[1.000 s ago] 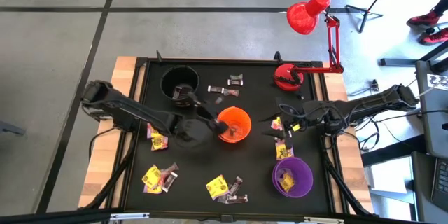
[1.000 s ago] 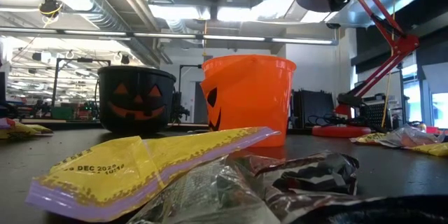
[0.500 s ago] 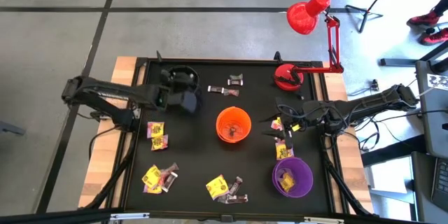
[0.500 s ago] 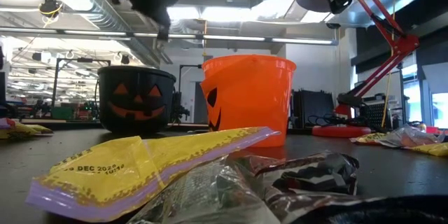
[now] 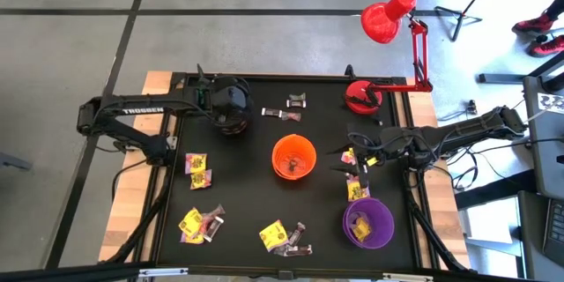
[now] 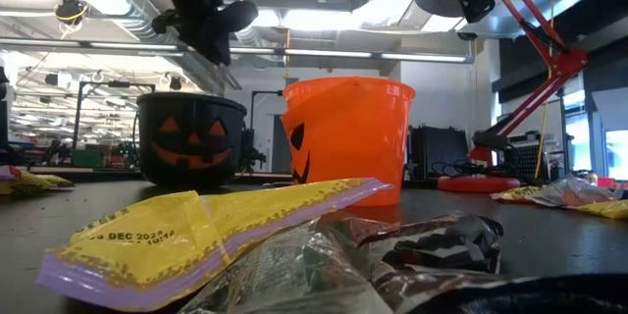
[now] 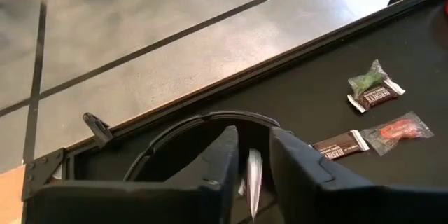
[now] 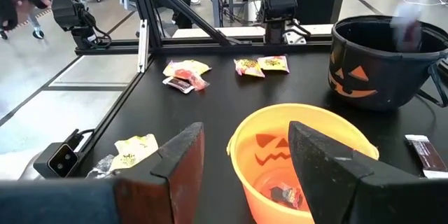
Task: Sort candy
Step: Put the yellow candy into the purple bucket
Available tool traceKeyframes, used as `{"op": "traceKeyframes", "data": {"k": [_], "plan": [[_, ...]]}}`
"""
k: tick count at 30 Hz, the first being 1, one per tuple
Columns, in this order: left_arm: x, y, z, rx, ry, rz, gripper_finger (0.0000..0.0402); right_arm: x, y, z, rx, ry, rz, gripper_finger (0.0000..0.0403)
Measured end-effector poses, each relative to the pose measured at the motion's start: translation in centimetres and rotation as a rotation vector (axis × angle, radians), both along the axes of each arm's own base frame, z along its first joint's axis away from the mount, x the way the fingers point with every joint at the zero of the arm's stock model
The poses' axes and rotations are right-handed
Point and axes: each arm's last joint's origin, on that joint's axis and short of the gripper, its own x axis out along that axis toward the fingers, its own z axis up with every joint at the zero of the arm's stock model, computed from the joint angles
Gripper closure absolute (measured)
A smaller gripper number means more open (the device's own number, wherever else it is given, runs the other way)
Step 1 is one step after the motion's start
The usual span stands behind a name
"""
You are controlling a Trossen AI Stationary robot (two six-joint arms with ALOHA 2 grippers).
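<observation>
My left gripper [image 5: 229, 110] hangs over the black pumpkin cup [image 6: 191, 142] at the tray's far left, its fingers a little apart. A silvery candy [image 7: 253, 175] shows in the gap between them, above the cup's mouth; from the right wrist it is a blurred streak [image 8: 406, 24] over the cup. My right gripper [image 5: 352, 166] waits open, with nothing between its fingers, to the right of the orange cup [image 5: 293, 157], which has a candy [image 8: 285, 194] on its bottom. Loose candies lie flat on the tray: dark ones [image 5: 295, 101] at the far side, yellow ones [image 5: 198, 170] nearer. My left gripper has the silvery candy's upper end [image 7: 252, 159] in the gap between its fingers, which slant down from the table's left over the black cup. The wrapper looks narrower than the gap. Whether a finger still touches it, I cannot tell.
A purple cup [image 5: 367, 222] with yellow candy stands at the near right. A red desk lamp [image 5: 370, 95] stands at the far right corner. More candies lie at the near edge [image 5: 280, 236] and near left [image 5: 196, 223]. The tray has a raised black rim [image 7: 98, 129].
My left gripper has swung from the orange cup toward the table's far left and now hangs over the black cup, turning as it went. The right arm has kept still.
</observation>
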Motion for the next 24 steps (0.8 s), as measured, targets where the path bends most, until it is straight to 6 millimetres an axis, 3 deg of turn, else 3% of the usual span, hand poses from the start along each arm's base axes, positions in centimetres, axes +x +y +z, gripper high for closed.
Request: {"op": "traceKeyframes", "data": {"k": [4,9,16,24], "plan": [[0.1,-0.2,0.0,-0.001,0.003,-0.011,0.0283,0.0,-0.1,-0.2,-0.01,0.02,-0.013,0.0198],[0.7,-1.5,0.4,-0.037,-0.058,-0.121,0.0278,-0.4,-0.5,-1.4,-0.056,0.141,-0.142,0.0198],[3.2,-6.5,2.9,0.112,-0.211,-0.453,0.0282,-2.4,-1.7,-4.3,-0.097,0.456,-0.474,0.0198],[4.2,-12.0,5.3,0.249,-0.38,-0.759,0.0282,-4.2,-2.2,-6.4,-0.019,0.644,-0.625,0.0198]]}}
